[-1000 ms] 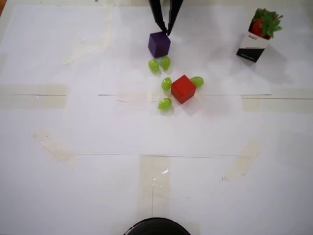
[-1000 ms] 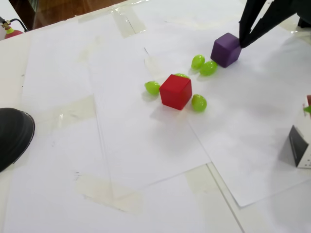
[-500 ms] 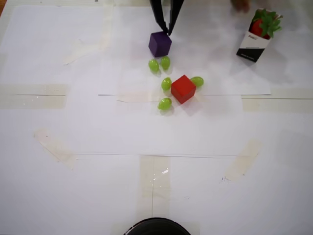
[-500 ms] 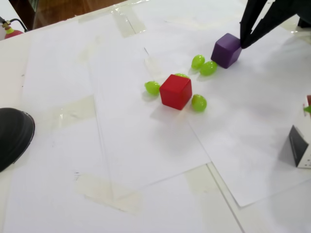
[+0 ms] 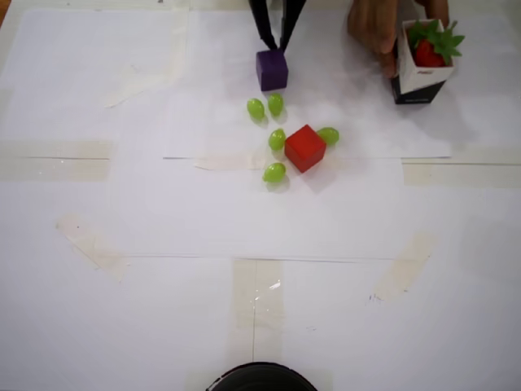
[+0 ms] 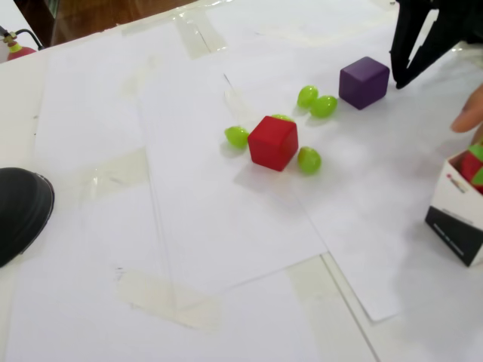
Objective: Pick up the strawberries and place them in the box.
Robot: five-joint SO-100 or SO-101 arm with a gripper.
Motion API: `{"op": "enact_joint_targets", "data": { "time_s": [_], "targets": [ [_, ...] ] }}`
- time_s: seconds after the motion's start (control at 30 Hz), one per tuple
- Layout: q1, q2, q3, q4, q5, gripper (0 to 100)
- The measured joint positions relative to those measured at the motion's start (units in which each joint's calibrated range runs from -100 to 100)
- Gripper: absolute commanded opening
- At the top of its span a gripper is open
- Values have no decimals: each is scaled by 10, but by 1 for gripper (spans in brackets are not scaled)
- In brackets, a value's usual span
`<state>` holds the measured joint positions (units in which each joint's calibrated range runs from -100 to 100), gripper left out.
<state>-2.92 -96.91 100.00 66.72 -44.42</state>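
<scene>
The box (image 5: pixel 417 78) stands at the top right in the overhead view, with red strawberries (image 5: pixel 429 54) and their green leafy tops inside it. In the fixed view the box (image 6: pixel 455 215) is at the right edge, with a bit of strawberry (image 6: pixel 471 163) showing at its rim. How many are inside I cannot tell. No strawberry lies on the table. My gripper (image 5: pixel 275 47) is closed and empty, its black fingers just behind the purple cube (image 5: pixel 272 69). It also shows in the fixed view (image 6: pixel 398 75), apart from the box.
A person's hand (image 5: pixel 373 28) touches the box's left side. Several green grapes (image 5: pixel 256 108) lie around a red cube (image 5: pixel 305 147) in front of the purple cube (image 6: pixel 364 81). A black round object (image 6: pixel 19 211) sits at the near table edge.
</scene>
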Motion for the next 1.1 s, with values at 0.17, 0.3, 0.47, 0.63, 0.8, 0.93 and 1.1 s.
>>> {"op": "enact_joint_targets", "data": {
  "time_s": [0.17, 0.3, 0.47, 0.63, 0.8, 0.93, 1.1],
  "targets": [
    [-1, -1, 0, 0, 1, 0],
    [11, -1, 0, 1, 0, 0],
    [17, -5, 0, 13, 0, 0],
    [22, -7, 0, 28, 0, 0],
    [22, -8, 0, 37, 0, 0],
    [23, -9, 0, 44, 0, 0],
    [23, -9, 0, 57, 0, 0]
  ]
}}
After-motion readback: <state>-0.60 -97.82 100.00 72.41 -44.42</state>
